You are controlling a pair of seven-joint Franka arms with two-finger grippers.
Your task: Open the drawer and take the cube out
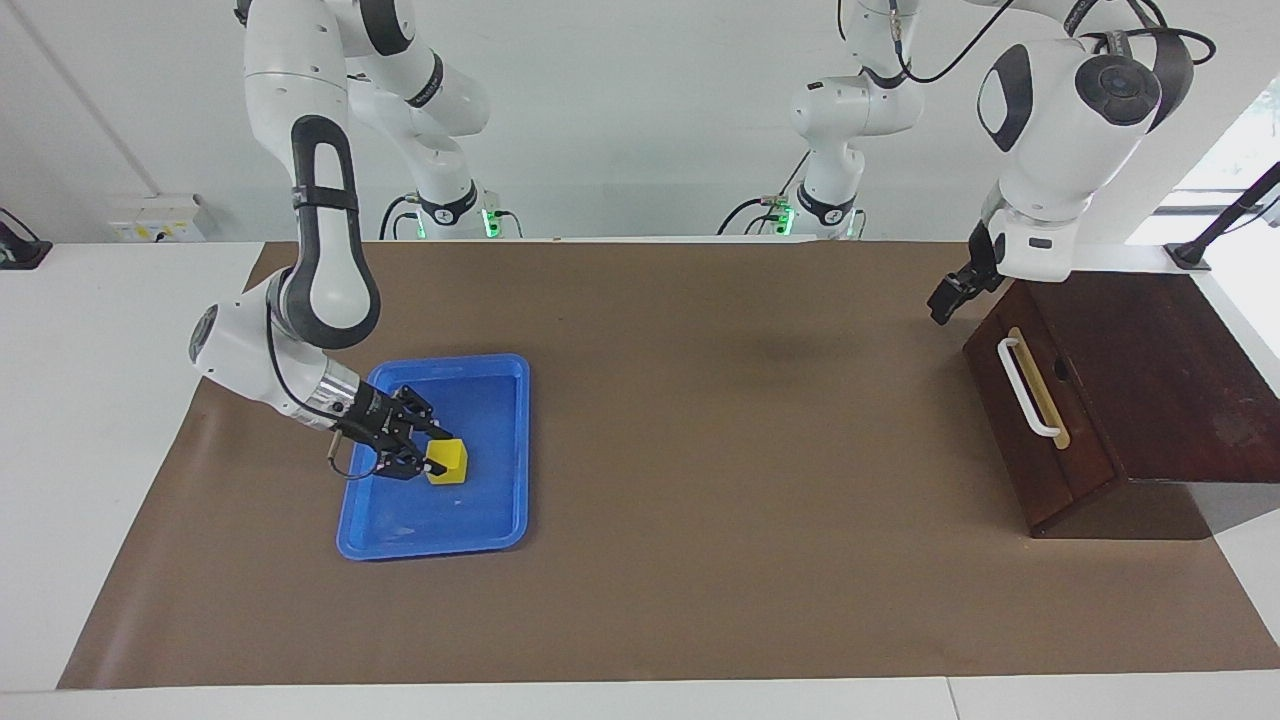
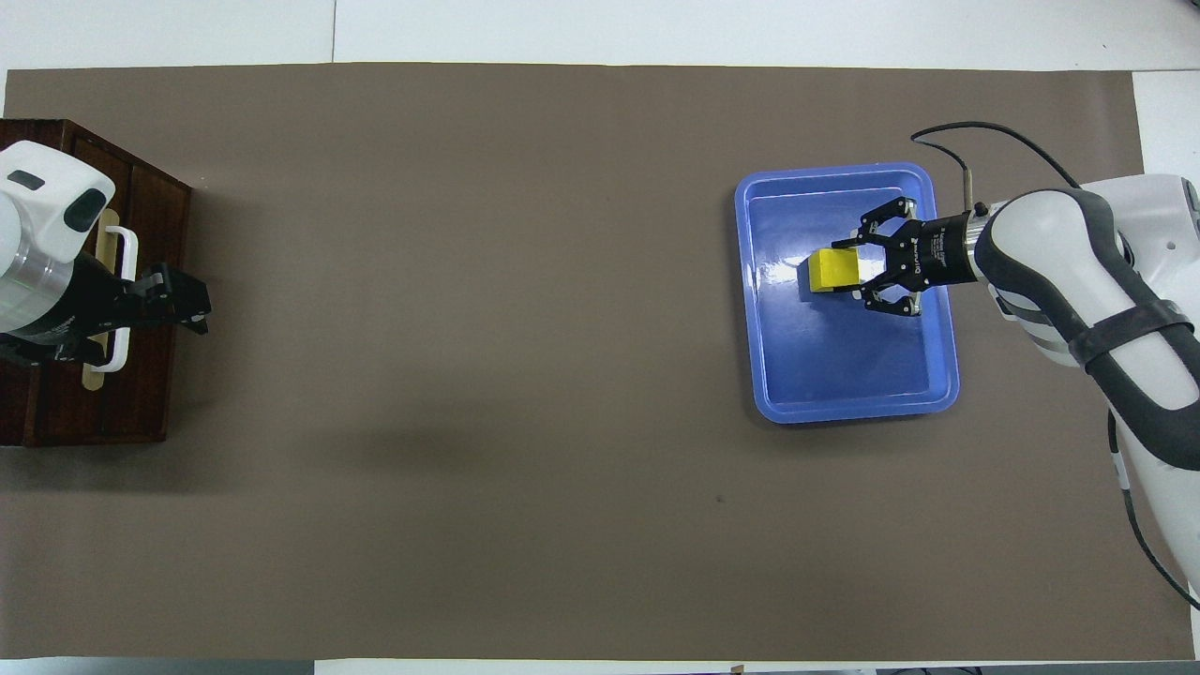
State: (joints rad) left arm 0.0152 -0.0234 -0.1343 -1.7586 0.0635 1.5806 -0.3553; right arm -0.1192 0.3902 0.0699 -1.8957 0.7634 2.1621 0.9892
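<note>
The dark brown drawer (image 1: 1045, 450) stands at the left arm's end of the table, its front flush and shut, the white bar handle (image 1: 1028, 388) free. My left gripper (image 1: 945, 300) hangs in the air over the mat in front of the drawer, apart from the handle; it also shows in the overhead view (image 2: 183, 309). My right gripper (image 1: 425, 452) is shut on the yellow cube (image 1: 447, 462) and holds it low over the blue tray (image 1: 485, 395). The overhead view shows the cube (image 2: 828, 269) between the fingers (image 2: 858, 244).
The blue tray (image 2: 844, 375) lies on the brown mat (image 1: 700, 450) at the right arm's end of the table. The drawer cabinet's dark top (image 1: 1150, 360) is flat and level. White table shows around the mat.
</note>
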